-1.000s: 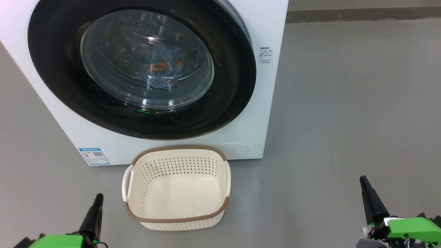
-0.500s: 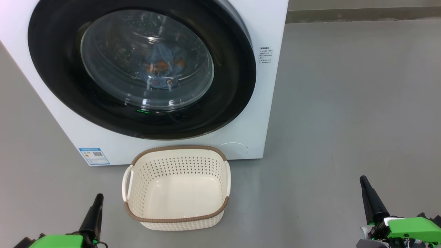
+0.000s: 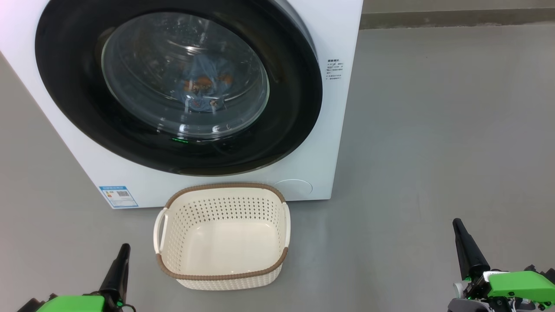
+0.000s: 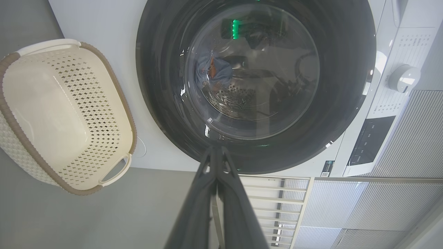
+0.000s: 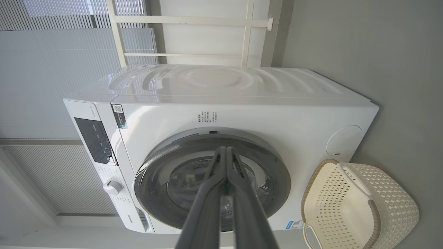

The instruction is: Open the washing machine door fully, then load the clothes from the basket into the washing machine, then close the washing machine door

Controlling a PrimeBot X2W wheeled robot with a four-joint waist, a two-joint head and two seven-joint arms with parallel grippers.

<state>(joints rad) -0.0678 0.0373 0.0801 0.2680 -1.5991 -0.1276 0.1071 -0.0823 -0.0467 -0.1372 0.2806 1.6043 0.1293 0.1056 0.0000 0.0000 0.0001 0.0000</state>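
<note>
As the washing machine door [image 3: 299, 108] stood shut, the clothes [image 3: 204, 86] apparently lay inside | basket [image 3: 225, 276] near, empty | left gripper [image 3: 124, 247], right gripper [image 3: 456, 222] pressed together, right barely shifted | task looked finished.

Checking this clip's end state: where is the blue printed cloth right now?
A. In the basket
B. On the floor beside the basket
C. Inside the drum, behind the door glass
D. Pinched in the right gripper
C: the blue printed cloth shows through the glass of the shut washing machine door, and the basket in front of the machine holds nothing.
</note>
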